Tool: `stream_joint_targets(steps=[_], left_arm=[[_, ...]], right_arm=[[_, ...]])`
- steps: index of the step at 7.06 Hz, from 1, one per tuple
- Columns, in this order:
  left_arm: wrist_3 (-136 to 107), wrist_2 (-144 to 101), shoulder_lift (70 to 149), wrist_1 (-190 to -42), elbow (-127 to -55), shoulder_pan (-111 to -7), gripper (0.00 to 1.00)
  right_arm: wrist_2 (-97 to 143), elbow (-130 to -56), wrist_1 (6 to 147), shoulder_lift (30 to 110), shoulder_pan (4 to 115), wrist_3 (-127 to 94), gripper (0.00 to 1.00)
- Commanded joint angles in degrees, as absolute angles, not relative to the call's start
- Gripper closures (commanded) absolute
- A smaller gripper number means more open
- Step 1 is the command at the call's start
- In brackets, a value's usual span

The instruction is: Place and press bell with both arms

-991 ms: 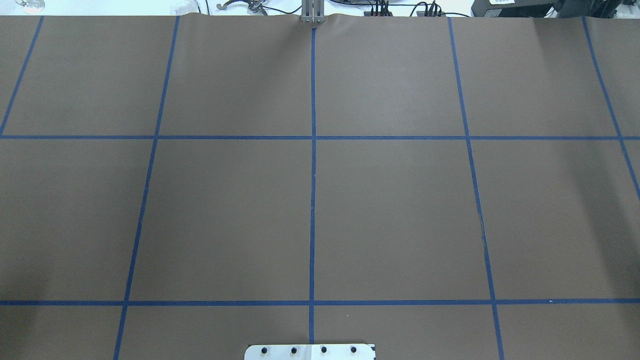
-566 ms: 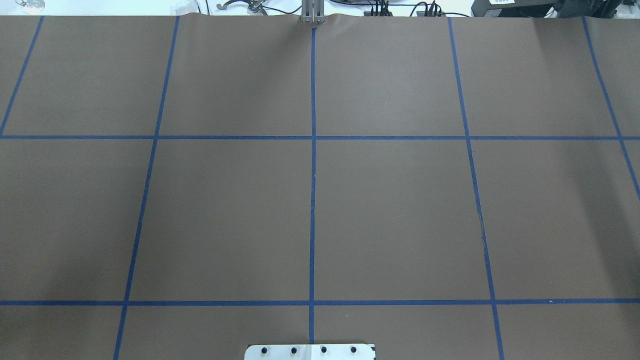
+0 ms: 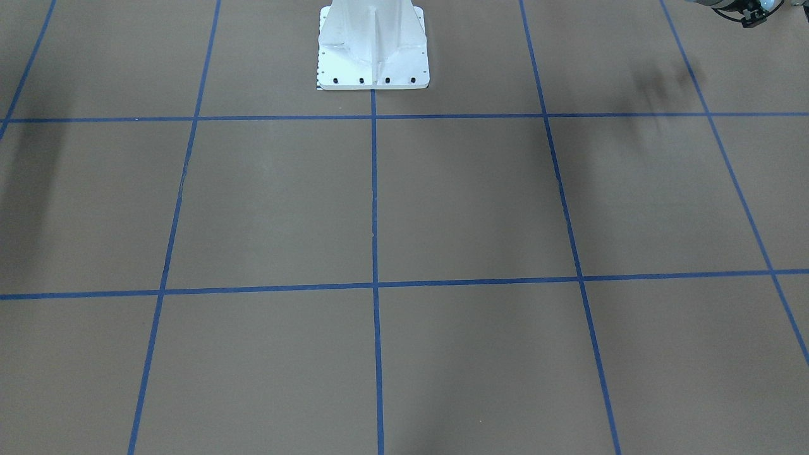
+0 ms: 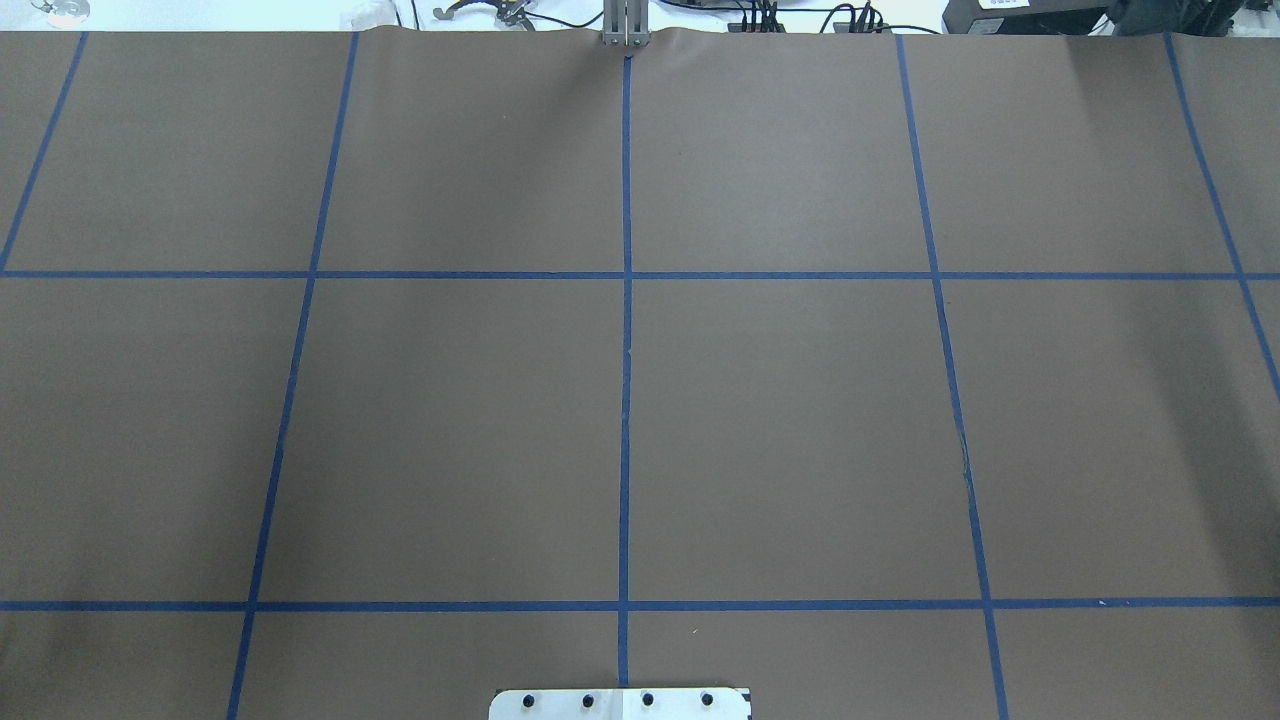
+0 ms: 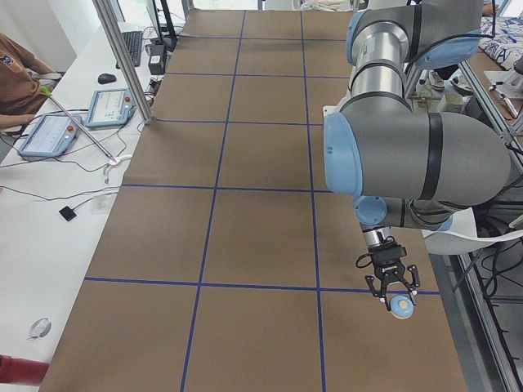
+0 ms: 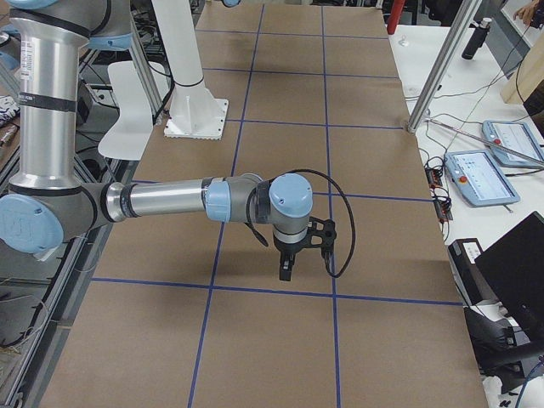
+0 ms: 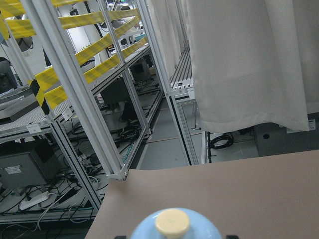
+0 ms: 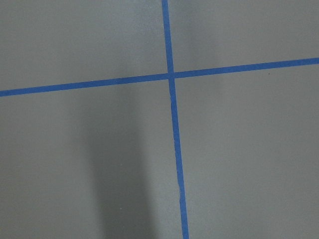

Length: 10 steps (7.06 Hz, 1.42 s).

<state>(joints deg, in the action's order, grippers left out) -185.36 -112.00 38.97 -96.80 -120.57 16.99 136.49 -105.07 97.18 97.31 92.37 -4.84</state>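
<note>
The light-blue bell [image 5: 400,305] with its cream button sits between the fingers of my left gripper [image 5: 398,298], held near the table's end by the robot's side. In the left wrist view the bell [image 7: 175,227] fills the bottom edge, with a black fingertip [image 7: 119,237] on either side. My right gripper [image 6: 286,270] points down over the brown table [image 6: 280,170], high above it. It shows only in the exterior right view, and it is open. The right wrist view shows only a tape crossing [image 8: 170,75]. Neither gripper shows in the overhead view.
The white pedestal base [image 3: 373,44] stands at the robot's edge of the table. Blue tape marks a grid on the brown cover [image 4: 800,420]. Teach pendants [image 5: 49,135] and cables lie on the white bench beside an aluminium post [image 5: 122,57]. A person [image 5: 16,73] sits there.
</note>
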Motion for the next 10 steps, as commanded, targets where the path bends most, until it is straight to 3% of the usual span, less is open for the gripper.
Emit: stream_joint_targets(steps=[1,6,10], left_arm=[[-185.1,-115.37,39.46,-95.63,-122.17,16.96,1.0],[-185.8,-115.14,47.96,-93.44,-122.87,16.7,1.0],[-185.36,-114.7,50.27,-88.86,-130.5,15.38,1.0]], right_arm=[[136.49,-105.03,97.12,97.3,92.37,-4.83,0.0],[136.41,-105.38,97.21,97.29,92.37,-4.83,0.0],[136.32,-105.29,97.21,97.21,92.37,-4.83,0.0]])
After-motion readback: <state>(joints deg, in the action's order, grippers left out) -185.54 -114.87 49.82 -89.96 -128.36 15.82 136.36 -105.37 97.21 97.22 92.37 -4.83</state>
